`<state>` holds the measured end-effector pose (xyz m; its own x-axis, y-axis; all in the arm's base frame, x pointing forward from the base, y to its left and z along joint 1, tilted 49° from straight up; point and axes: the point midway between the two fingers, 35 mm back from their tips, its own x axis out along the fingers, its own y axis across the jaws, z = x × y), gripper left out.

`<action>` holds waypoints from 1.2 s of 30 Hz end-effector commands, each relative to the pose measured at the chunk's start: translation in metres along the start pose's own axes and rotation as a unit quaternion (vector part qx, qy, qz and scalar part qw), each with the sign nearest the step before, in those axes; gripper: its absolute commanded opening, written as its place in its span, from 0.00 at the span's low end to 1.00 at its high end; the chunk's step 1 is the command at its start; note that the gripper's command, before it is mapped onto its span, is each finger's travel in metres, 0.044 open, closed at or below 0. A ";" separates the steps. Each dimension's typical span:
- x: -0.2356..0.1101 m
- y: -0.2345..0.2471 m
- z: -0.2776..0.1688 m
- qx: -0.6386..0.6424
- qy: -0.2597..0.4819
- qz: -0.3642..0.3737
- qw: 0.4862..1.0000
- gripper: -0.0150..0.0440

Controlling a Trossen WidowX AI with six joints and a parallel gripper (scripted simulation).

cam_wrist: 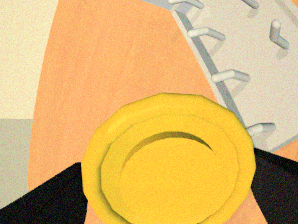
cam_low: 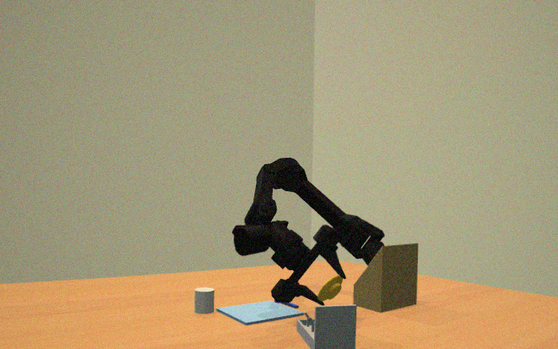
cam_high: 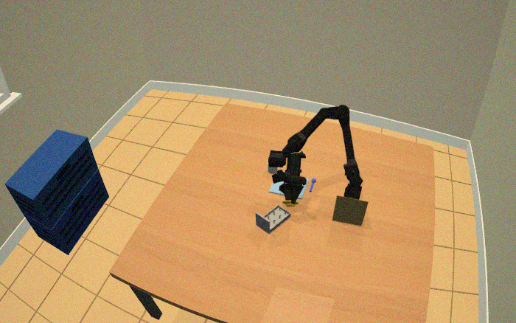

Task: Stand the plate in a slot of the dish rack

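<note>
While gripper (cam_low: 328, 288) clamps yellow plate (cam_wrist: 169, 163) tilted just right of dish rack (cam_low: 335, 325), finish rotating upright, align edge between rails (cam_wrist: 220, 76), lower slowly.

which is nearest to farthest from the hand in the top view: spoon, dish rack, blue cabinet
1. The blue spoon, just beside the hand holding the yellow plate, on the side toward the arm's base.
2. The grey dish rack, a little farther, on the table toward the front edge.
3. The blue cabinet, by far the farthest, on the floor off the table's side.
</note>
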<state>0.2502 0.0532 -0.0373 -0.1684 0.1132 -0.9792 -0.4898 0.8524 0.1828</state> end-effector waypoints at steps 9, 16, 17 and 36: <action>-0.001 -0.010 -0.003 -0.122 -0.101 0.035 0.987 0.25; -0.002 -0.016 -0.006 -0.196 -0.164 0.034 0.966 0.25; -0.002 -0.017 -0.006 -0.206 -0.172 0.033 0.963 0.25; -0.015 -0.032 -0.018 -0.395 -0.326 -0.058 0.857 0.25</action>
<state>0.2539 0.0175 -0.0310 0.2631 0.5149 -0.8159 -0.9381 0.3340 -0.0917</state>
